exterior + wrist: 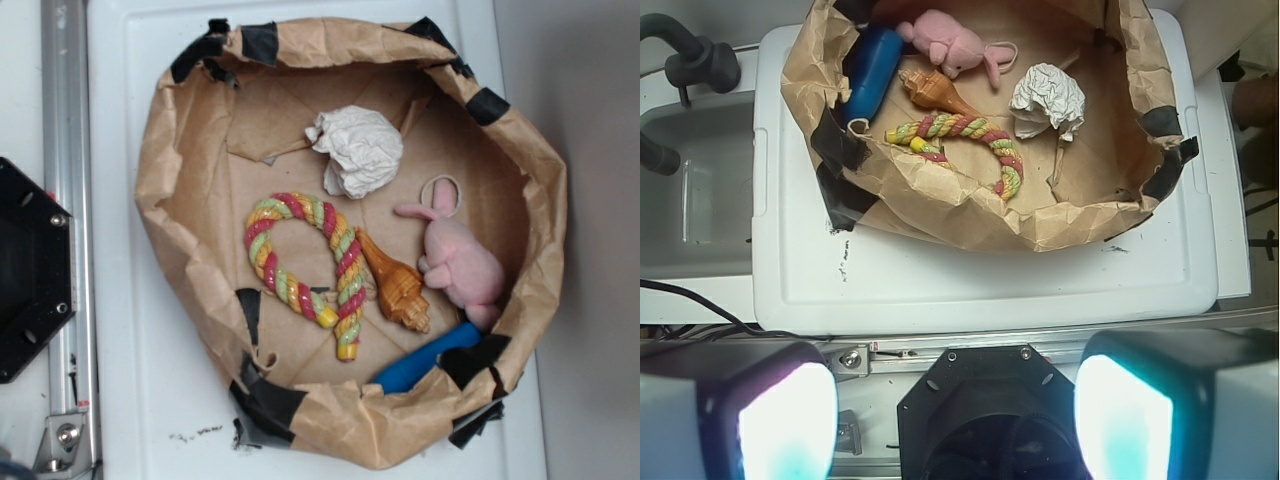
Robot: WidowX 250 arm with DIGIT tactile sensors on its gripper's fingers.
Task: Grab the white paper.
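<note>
The white paper is a crumpled wad lying inside the brown paper bag, toward its upper middle in the exterior view. My gripper is seen only in the wrist view. Its two pale fingers stand wide apart at the bottom corners with nothing between them. It hovers over the robot's black base, well short of the bag and far from the paper. The exterior view does not show the gripper.
Inside the bag also lie a striped rope toy, a brown conch shell, a pink plush bunny and a blue object. The bag sits on a white board. A metal rail runs along the left.
</note>
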